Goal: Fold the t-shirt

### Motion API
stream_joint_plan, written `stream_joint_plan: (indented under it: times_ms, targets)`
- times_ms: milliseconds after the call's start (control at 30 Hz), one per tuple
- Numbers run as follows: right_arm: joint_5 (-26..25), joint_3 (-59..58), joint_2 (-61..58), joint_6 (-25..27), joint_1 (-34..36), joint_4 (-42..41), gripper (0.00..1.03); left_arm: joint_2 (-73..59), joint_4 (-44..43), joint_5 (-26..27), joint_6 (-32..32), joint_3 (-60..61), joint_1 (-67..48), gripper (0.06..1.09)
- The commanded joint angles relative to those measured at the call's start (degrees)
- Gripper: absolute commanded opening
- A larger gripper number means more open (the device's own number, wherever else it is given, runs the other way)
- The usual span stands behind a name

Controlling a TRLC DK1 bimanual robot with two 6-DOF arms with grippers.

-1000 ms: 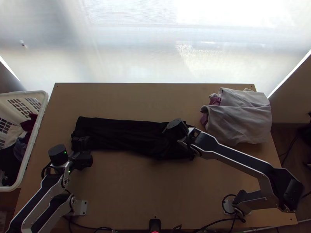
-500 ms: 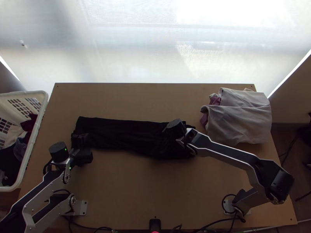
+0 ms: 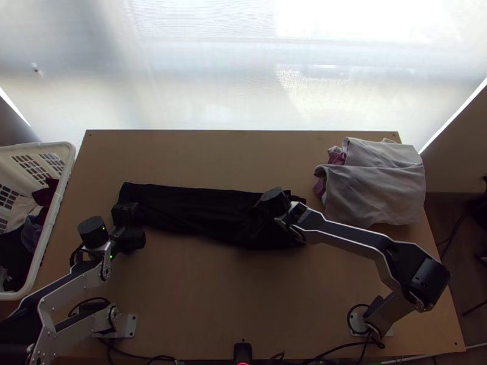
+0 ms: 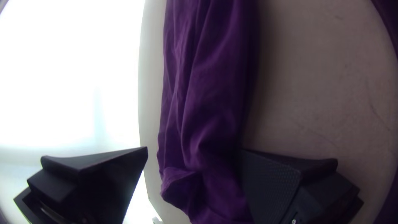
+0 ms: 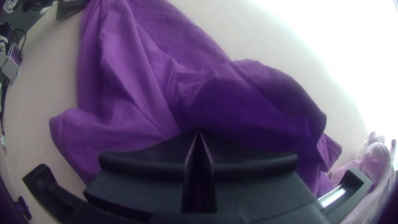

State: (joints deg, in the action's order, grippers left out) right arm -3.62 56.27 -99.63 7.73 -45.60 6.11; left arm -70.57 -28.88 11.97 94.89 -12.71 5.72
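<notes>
Where the light wooden table (image 3: 201,292) stretches between the arms, a dark t-shirt (image 3: 189,210), black from above and purple in the wrist views, lies crosswise around the middle as a long, narrow, creased strip, its wider, more rumpled end toward the right arm. Over that wider end is the right gripper (image 3: 273,205), its flat black fingers (image 5: 248,159) pressed together at the tips; whether cloth is caught between them I cannot tell. At the strip's other end, the left gripper (image 3: 126,214) has its fingers spread well apart, the fabric's end showing between them. A pale grey cloth (image 3: 374,191) lies heaped at the table's far right corner, and a white plastic basket (image 3: 56,213) holding clothes stands just beside the left edge.
</notes>
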Motion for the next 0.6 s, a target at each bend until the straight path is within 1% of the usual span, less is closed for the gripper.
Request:
stream_joint_plan:
  times_ms: [0, 67, 133, 167, 200, 333, 433, 500, 533, 567]
  targets:
    - [-0.1, -0.4, -0.8, 0.4, 0.5, -1.1, 0.03, -5.6, -2.4, 0.0, -0.1, -2.1, 0.5, 1.03]
    - [-0.1, -0.2, -1.1, 0.4, 1.0, -1.2, 0.03, -7.2, -2.5, 0.0, -0.1, -3.2, 0.6, 1.0]
    - [0.0, 0.0, -1.4, 0.4, 1.1, -1.2, 0.03, -9.0, -2.5, -0.1, 0.2, -3.9, 1.0, 1.0]
    - [0.0, 0.0, -1.4, 0.4, 1.1, -1.2, 0.03, -9.6, -2.4, -0.1, 0.4, -4.2, 1.1, 0.97]
    - [0.0, 0.1, -1.4, 0.4, 1.1, -1.2, 0.03, -9.9, -2.4, -0.1, 0.4, -4.3, 1.1, 0.93]
    - [0.0, -0.1, -1.3, 0.4, 1.4, -1.2, 0.03, -11.4, -2.4, 0.1, 0.1, -5.3, 1.2, 0.64]
    - [0.0, -0.4, -1.4, 0.4, 1.4, -1.2, 0.03, -13.0, -2.4, 0.1, 0.0, -5.5, 1.1, 0.5]
    - [0.0, -0.3, -1.3, 0.4, 1.5, -1.2, 0.03, -13.9, -2.4, 0.1, 0.0, -5.7, 1.1, 0.47]
    - [0.0, -0.3, -1.3, 0.4, 1.6, -1.2, 0.03, -14.2, -2.4, 0.1, 0.0, -5.8, 1.1, 0.39]
    - [0.0, -0.5, -1.3, 0.3, 1.7, -1.2, 0.03, -14.4, -2.4, 0.1, 0.0, -6.0, 1.1, 0.28]
